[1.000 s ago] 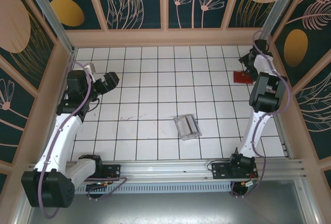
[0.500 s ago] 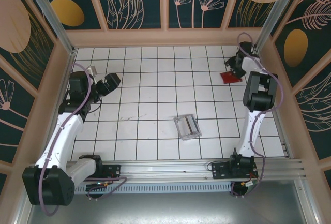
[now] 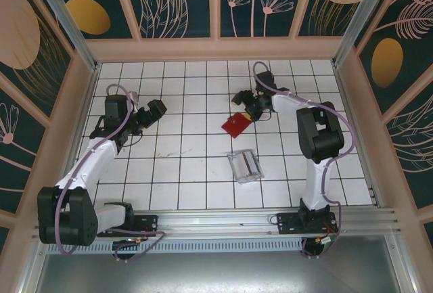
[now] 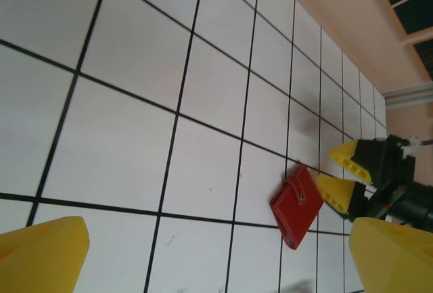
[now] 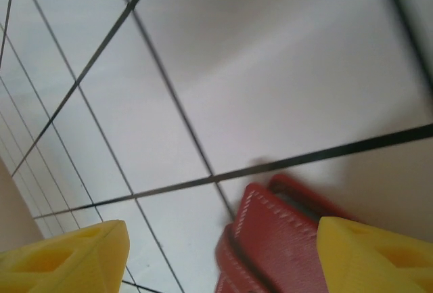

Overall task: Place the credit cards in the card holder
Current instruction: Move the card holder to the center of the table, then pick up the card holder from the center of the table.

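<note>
The white tiled tabletop (image 3: 183, 171) is boxed in by wooden walls (image 3: 216, 48) on three sides, and most of its tiles are bare. The right arm (image 3: 318, 137) reaches in toward the middle, while the left arm (image 3: 88, 161) waits on the left side. A clear slotted tray (image 3: 245, 166) sits toward the near edge. The credit cards may lie in it, but they are too small to make out. The card holder (image 3: 235, 125), red and folded shut, lies flat near the centre, farther out than the tray and apart from it. The right gripper (image 4: 325, 168) has its jaws spread, and one yellow finger is touching or just beside the holder's edge rather than pinching it. The left gripper (image 3: 157, 110) hovers with its jaws spread wide around nothing. The step in hand looks like setting the holder where both arms can reach it. To do that well, leave it flat and square to the tiles with the clasp reachable, lift clear without dragging it, and keep it off the tray. There is plenty of open room between the holder and the left jaws, and the walls are well apart.
</note>
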